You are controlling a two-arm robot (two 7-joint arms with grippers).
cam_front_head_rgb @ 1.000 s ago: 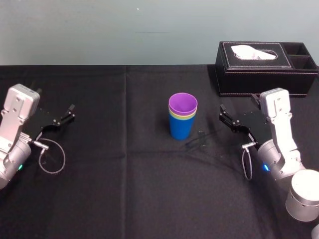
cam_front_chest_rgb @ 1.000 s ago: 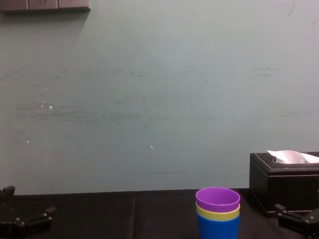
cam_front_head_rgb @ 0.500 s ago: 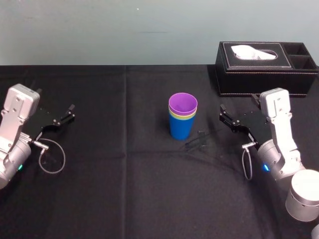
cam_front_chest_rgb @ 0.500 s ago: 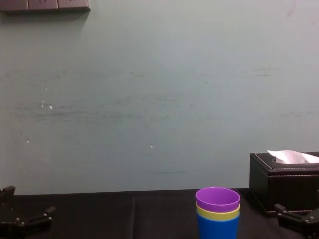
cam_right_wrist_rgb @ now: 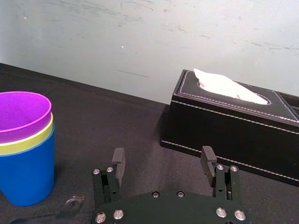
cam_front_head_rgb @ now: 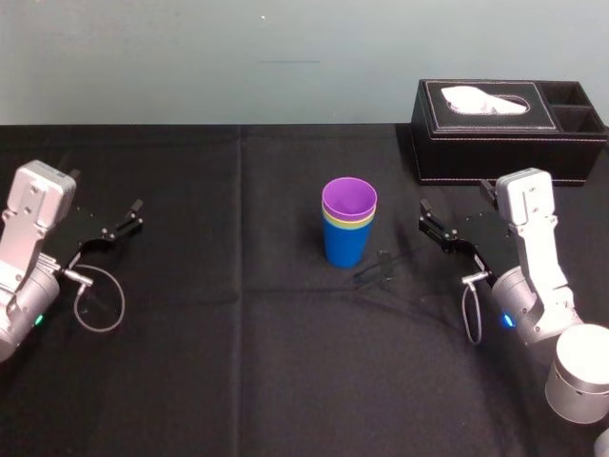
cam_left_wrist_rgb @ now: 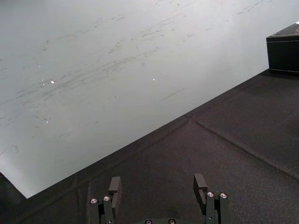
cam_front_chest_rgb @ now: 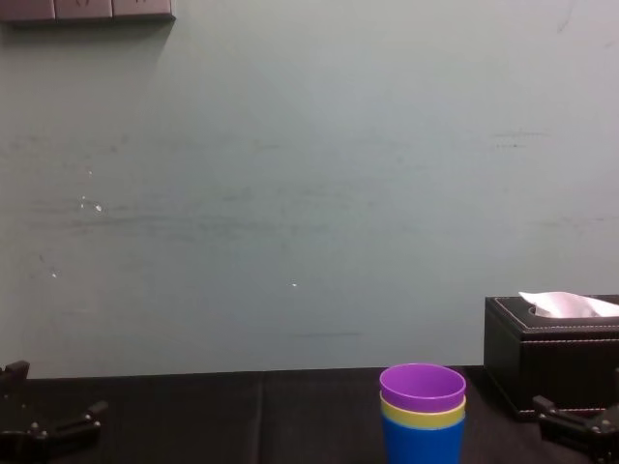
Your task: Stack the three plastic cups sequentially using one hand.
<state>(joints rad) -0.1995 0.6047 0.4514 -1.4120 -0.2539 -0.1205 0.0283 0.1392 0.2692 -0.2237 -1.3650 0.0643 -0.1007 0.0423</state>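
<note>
So nearest the robot, both arms are sitting low over the black tablecloth (cam_front_head_rgb: 238,381), one toward each side edge. The left gripper (cam_left_wrist_rgb: 156,183) is hanging by the left edge with its jaws spread wide and nothing between them, and it's pointing across bare cloth, so I'm reading it as the parked arm. The right gripper (cam_right_wrist_rgb: 162,157) is hovering toward the right edge, also spread apart and empty, and aiming toward the tissue box, well apart from the cups. To me that looks like a hand that's let go and is keeping clear so it doesn't bump anything. In the middle of the table the three cups are standing upright as one nested stack: the blue cup (cam_front_head_rgb: 343,249) is sitting on the cloth at the bottom, the yellow-green cup (cam_front_head_rgb: 348,225) is showing just a band of rim inside it, and the purple cup (cam_front_head_rgb: 349,199) is sitting on top with its mouth open. They're tapered, so each one is dropping most of the way into the next, which is why so little of the upper two is poking out. Judging by that, the stacking is looking finished. Farthest back, the black tissue box (cam_front_head_rgb: 495,143) is sitting at the far right corner, well out of the way.
</note>
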